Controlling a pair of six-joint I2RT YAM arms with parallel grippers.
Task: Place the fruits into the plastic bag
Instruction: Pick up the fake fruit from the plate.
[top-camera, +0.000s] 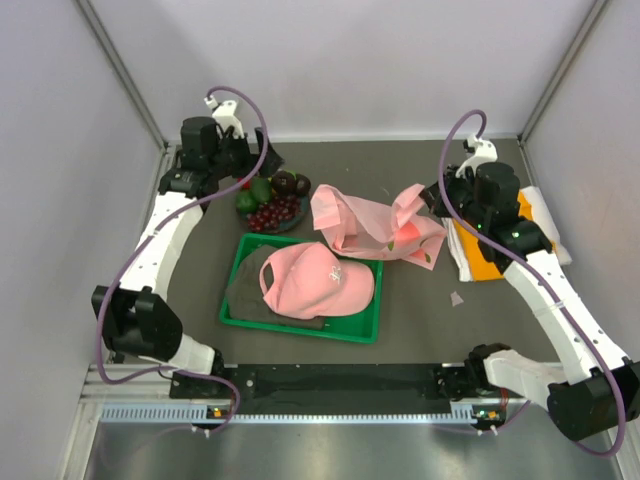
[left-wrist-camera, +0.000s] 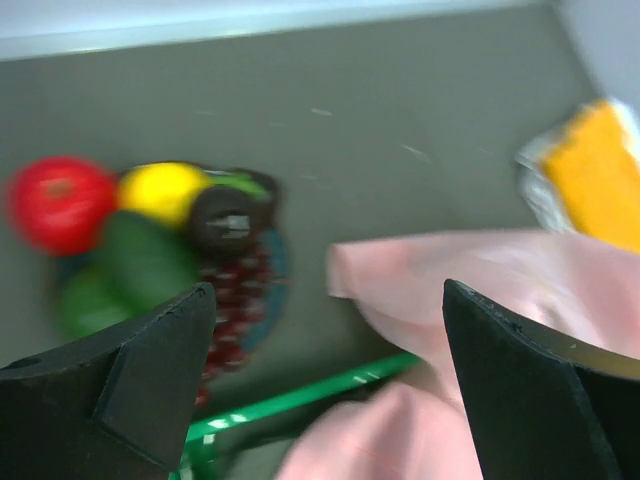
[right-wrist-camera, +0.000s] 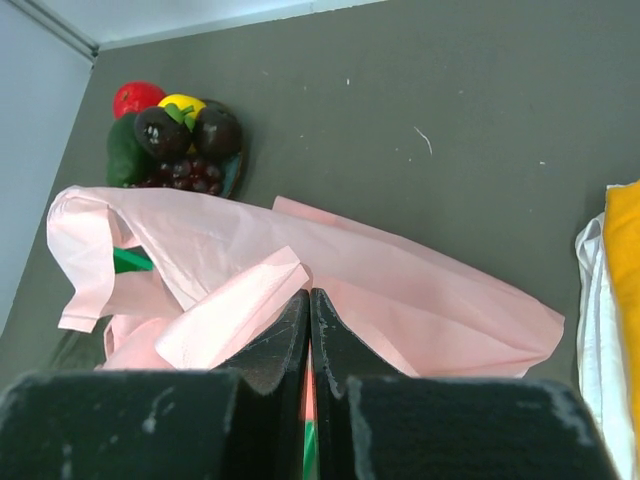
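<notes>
Left gripper (left-wrist-camera: 325, 300): spread wide, holding nothing; its view blurred.
Right gripper (right-wrist-camera: 310, 300): pinched on a bag (right-wrist-camera: 420, 300) fold.
Fruits (right-wrist-camera: 178, 140): piled; left gripper hides some from above.

fruits (left-wrist-camera: 145, 255) blurred, orange cloth (right-wrist-camera: 625, 290) cut off

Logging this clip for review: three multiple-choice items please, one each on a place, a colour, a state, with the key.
1. Where does the pink cap lie? A in the green tray; B on a shelf; C on the floor.
2. What colour is the plastic bag? A blue; B pink; C white.
3. How is the left gripper? A shut on the cap; B shut on the bag; C open.
A, inside its rim; B, pink in every view; C, fingers apart, nothing between.
</notes>
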